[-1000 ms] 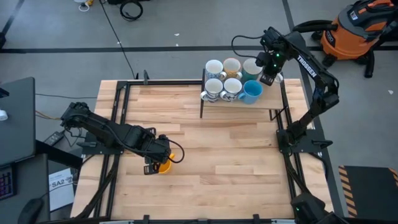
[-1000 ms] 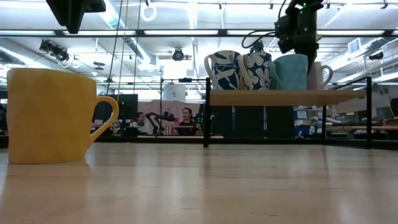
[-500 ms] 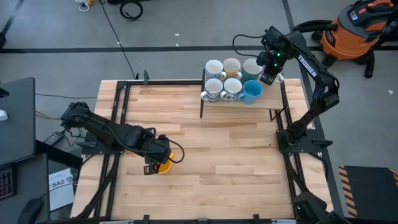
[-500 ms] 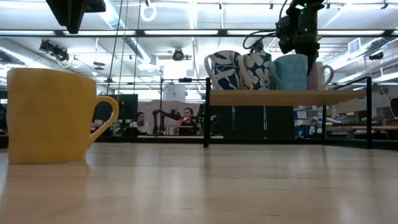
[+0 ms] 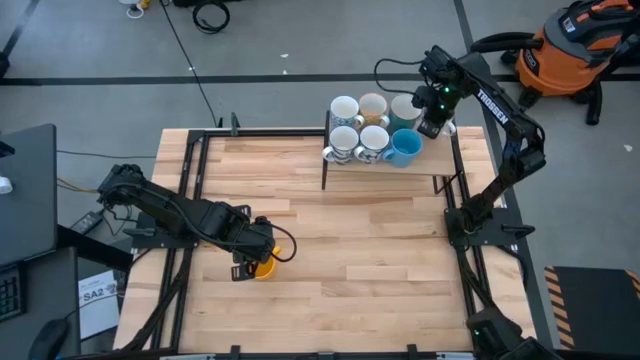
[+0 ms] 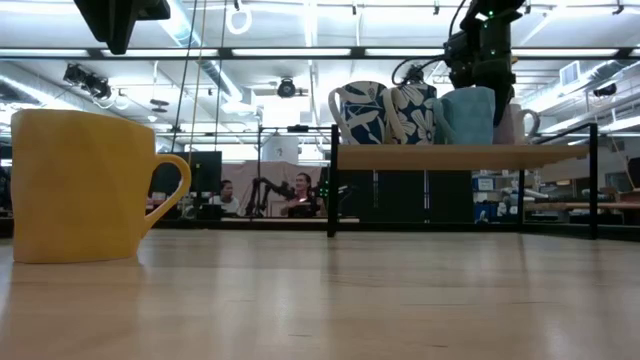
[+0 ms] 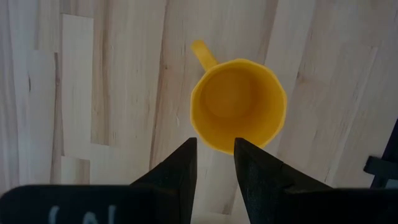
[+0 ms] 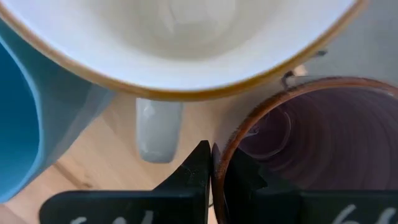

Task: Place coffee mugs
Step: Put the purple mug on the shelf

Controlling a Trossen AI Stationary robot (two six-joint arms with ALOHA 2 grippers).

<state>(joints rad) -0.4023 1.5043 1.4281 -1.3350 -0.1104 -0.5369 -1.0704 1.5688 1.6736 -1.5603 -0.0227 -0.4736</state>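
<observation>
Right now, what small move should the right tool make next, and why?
Probably open the right tool. Its fingers are closed on the rim of the purple mug, and in the low view that mug appears to stand on the shelf beside the blue mug. Letting go would likely leave it placed.

"TROSSEN" is read in white capitals along the right arm (image 5: 494, 106) in the high view. "SA2" is made out on a white sheet (image 5: 97, 303) lying on the floor left of the table (image 5: 380, 250).
</observation>
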